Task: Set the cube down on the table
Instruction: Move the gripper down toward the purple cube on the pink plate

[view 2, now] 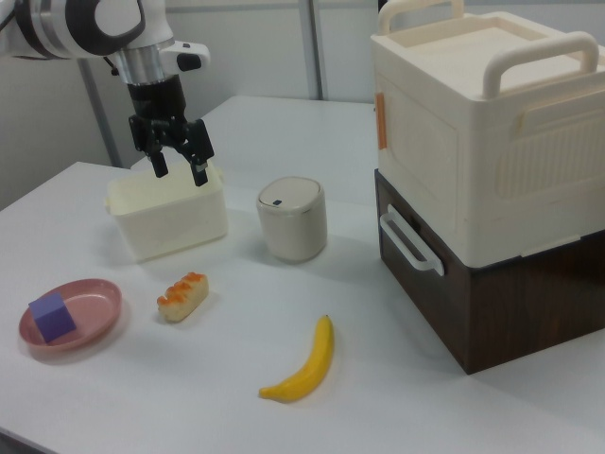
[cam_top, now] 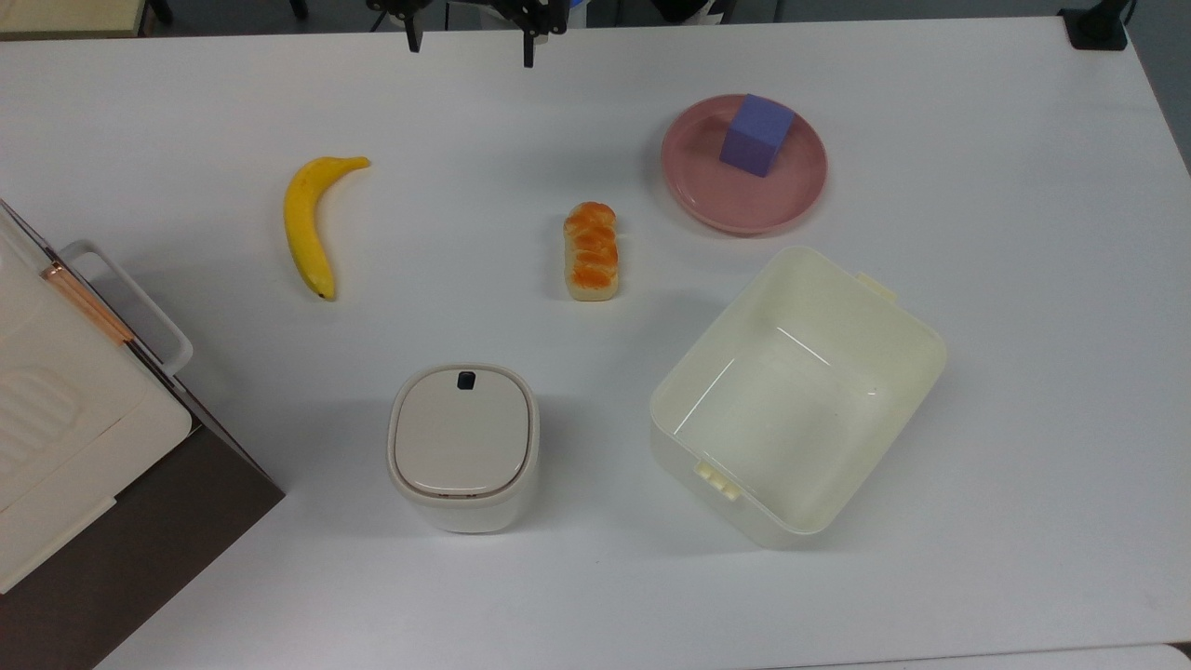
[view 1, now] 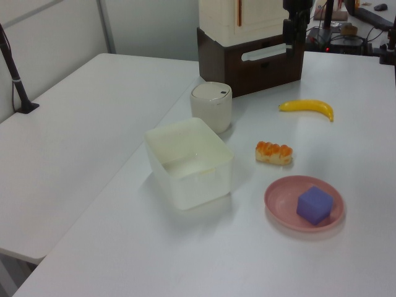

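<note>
The purple-blue cube [cam_top: 756, 135] [view 1: 315, 205] [view 2: 53, 318] rests on the round pink plate [cam_top: 707, 209] [view 1: 278, 198] [view 2: 95, 303], toward the top view's upper right. The plate stands on the white table [cam_top: 1023, 279]. My gripper [cam_top: 470, 46] [view 2: 180, 173] hangs open and empty high above the table, at the top edge of the top view and well to the left of the plate there. In the right view it hovers in front of the cream box, far from the cube, fingers pointing down.
A bread roll [cam_top: 592, 251] lies mid-table, and a banana [cam_top: 307, 223] to the top view's left of it. An open cream box [cam_top: 893, 326] sits just below the plate. A small lidded bin [cam_top: 463, 445] stands near the front. A cream container on a brown cabinet [cam_top: 56, 419] occupies the left edge.
</note>
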Robot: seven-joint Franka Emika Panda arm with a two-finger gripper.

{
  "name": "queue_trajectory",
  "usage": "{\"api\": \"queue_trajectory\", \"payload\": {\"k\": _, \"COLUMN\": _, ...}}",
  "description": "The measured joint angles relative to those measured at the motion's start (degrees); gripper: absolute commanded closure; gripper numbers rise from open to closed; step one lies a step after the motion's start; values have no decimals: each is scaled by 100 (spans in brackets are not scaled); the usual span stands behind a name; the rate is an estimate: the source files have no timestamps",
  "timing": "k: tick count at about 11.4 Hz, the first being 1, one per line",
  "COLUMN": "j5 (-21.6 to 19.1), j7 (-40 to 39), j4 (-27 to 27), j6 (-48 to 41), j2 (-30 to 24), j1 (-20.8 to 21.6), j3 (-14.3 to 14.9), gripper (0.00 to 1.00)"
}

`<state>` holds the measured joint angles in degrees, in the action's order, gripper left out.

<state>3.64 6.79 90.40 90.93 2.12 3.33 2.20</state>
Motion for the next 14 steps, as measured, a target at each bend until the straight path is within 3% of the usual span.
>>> {"api": "queue_trajectory", "payload": {"k": 7, "j5": -2, "j7": -94, "j4": -2, "j6": -110, "j2": -1, "j1": 29, "j3": -18, "gripper": 0}}
{"api": "queue_trajectory", "payload": {"k": 9, "j5": -7, "j7": -130, "j4": 19, "j6": -110, "j2": 12, "j1": 234, "j3": -53, "gripper": 0}}
{"api": "queue_trajectory", "payload": {"k": 14, "j5": -103, "j7": -140, "j4": 360, "j6": -65, "j2": 45, "j1": 1493, "j3": -98, "gripper": 0}}
